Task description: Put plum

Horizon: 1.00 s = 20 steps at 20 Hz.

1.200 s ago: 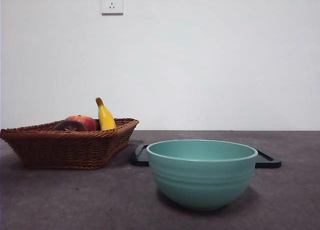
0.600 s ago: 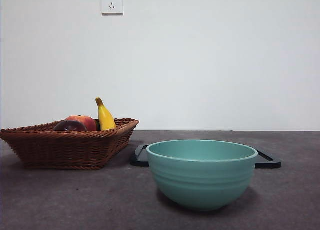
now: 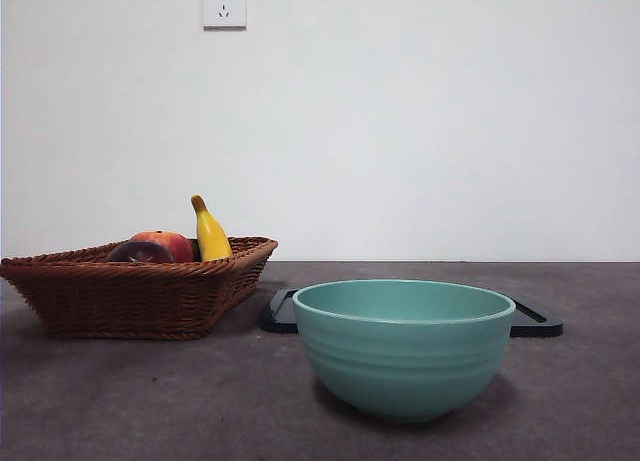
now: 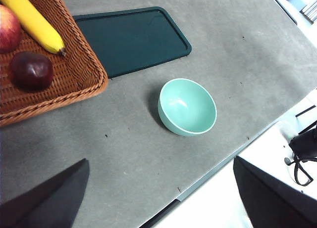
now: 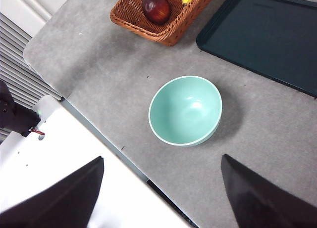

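Change since a second ago: both grippers have opened; fruit, basket and bowl sit as before, so the task has not started.

Wicker basket (image 3: 140,291): holds the plum (image 4: 30,70), a red-orange peach-like fruit (image 3: 168,244) and a banana (image 3: 209,233). The plum lies near the basket's front rim, beside the other fruit.

Teal bowl (image 3: 403,346): empty, standing apart from the basket, in front of a dark tray (image 4: 130,39), also empty.

Left gripper (image 4: 163,198): high over the table, jaws spread, holding nothing.

Right gripper (image 5: 163,198): likewise raised, spread and empty.

Dark glossy plum (image 4: 30,70) in basket (image 4: 79,65)
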{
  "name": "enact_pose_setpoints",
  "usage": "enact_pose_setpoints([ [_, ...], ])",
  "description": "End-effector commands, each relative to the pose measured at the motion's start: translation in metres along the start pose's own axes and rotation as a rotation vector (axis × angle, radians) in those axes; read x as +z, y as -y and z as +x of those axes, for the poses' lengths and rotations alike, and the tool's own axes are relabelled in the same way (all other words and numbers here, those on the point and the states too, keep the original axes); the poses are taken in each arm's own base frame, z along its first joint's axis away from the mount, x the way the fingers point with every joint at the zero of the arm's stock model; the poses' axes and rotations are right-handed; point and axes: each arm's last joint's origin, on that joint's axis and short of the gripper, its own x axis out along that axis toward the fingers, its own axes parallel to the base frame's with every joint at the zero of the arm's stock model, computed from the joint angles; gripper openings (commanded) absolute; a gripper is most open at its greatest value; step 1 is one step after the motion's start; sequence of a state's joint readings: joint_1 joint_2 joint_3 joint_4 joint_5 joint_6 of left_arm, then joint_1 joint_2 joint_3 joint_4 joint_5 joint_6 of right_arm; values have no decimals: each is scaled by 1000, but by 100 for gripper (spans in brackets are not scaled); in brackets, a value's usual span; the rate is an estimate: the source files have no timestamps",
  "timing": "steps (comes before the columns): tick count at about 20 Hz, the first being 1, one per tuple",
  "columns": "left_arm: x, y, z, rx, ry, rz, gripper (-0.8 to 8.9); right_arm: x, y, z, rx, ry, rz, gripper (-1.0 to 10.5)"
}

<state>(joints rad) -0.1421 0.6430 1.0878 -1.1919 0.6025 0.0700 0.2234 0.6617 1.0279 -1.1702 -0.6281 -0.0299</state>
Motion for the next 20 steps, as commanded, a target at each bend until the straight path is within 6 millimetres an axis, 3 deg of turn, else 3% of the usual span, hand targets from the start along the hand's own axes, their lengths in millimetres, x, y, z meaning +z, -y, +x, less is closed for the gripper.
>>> enact_pose_setpoints([
  [1, 6, 0, -1, 8, 12, 26, 471, 4, -3, -3, 3, 19, -25, 380],
  [7, 20, -10, 10, 59, 29, 8, 468, 5, -3, -3, 3, 25, -25, 380],
  [13, 43, -30, 36, 104, 24, -7, 468, 5, -3, -3, 3, 24, -25, 380],
  [20, 73, -73, 114, 229, -85, -6, 468, 8, 1, 2, 2, 5, -11, 380],
])
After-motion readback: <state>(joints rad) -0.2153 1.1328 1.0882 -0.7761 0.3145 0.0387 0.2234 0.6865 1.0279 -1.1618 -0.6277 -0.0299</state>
